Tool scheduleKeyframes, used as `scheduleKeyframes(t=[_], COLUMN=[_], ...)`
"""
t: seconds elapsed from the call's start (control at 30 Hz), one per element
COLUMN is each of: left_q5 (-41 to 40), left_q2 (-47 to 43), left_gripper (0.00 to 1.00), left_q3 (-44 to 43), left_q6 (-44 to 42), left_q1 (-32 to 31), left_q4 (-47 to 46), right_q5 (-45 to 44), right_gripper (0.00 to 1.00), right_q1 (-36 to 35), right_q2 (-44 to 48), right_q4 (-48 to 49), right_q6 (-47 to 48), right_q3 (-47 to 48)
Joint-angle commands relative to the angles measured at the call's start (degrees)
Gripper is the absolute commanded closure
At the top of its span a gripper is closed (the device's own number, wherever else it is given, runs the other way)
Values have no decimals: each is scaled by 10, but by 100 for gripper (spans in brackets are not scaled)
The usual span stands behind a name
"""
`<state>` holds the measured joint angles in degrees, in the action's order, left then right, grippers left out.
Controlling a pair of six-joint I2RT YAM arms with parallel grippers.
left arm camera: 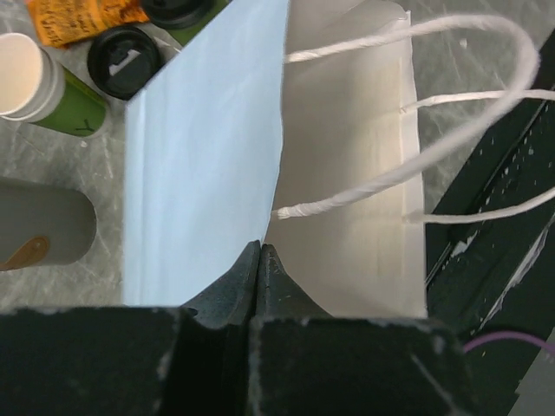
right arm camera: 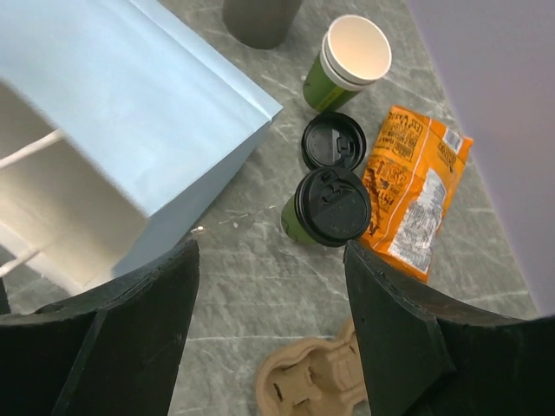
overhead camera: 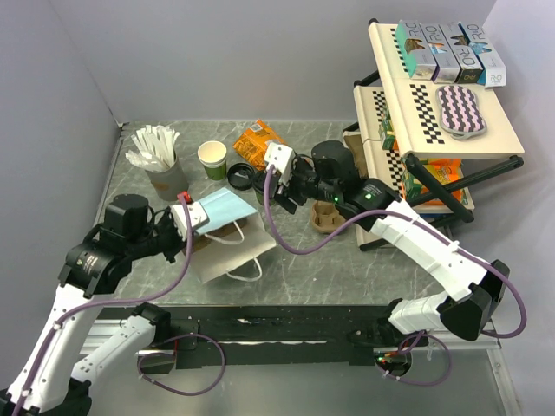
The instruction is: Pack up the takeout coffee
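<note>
Coffee (right arm camera: 328,206) with a black lid stands upright on the table (right arm camera: 260,286), between the paper bag (right arm camera: 130,104) and an orange snack packet (right arm camera: 416,195), just beside a loose black lid (right arm camera: 334,140). The right gripper (right arm camera: 270,250) hangs above it, fingers spread wide, holding nothing. The left gripper (left arm camera: 258,250) is pressed together, pinching the bag's edge at its open mouth.

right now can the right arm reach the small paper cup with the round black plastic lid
Probably yes: the open right gripper hovers over the cup with nothing between, though an orange snack bag crowds one side.
</note>
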<state>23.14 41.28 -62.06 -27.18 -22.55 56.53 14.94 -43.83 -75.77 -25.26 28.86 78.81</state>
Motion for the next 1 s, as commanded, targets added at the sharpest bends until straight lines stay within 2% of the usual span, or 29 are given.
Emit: scheduleKeyframes(t=[0.0, 0.2, 0.3, 0.4, 0.43, 0.5, 0.53, 0.57, 0.67, 0.73, 0.77, 0.8, 0.87, 0.97], left_q5=[-24, -62, -88, -117, -122, -135, -137, -143, -157, -161, -154, -138, -132, -103], left_q2=[15, 38, 39, 34, 29, 27, 26, 26, 29, 40, 42, 42, 42, 52], left_gripper=[99, 99, 99, 99, 99, 99, 99, 99, 99, 77, 49, 38, 21, 12], left_q3=[-59, -78, -73, -62, -58, -54, -51, -47, -23, -2, 1, 2, -5, -38], left_q6=[53, 38, 6, -39, -49, -74, -80, -86, -73, -44, -33, -18, 42, 107], left_q1=[12, 31, 38, 46, 49, 58, 62, 69, 76, 80, 86, 88, 97, 127], left_q4=[-37, -36, -40, -34, -32, -28, -27, -29, -47, -51, -56, -62, -89, -94], right_q5=[46, 66, 116, 180, 196, 207, 211, 210, 198, 213, 215, 219, 222, 229], right_gripper=[26, 25, 25, 27, 27, 26, 24, 23, 16, 16, 16, 16, 16, 15], right_q1=[2, 4, 26, 79, 101, 114, 117, 120, 123, 127, 126, 126, 128, 128], right_q2=[11, -10, -36, -96, -141, -198, -256, -284, -351, -365, -367, -367, -361, -337], right_q4=[-14, -51, -103, -193, -221, -319, -343, -370, -374, -343, -336, -330, -309, -283], right_q6=[31, 64, 87, 121, 131, 160, 166, 171, 141, 97, 89, 73, 47, 25], right_q3=[49, 90, 132, 217, 279, 359, 429, 460, 510, 496, 492, 487, 471, 427])
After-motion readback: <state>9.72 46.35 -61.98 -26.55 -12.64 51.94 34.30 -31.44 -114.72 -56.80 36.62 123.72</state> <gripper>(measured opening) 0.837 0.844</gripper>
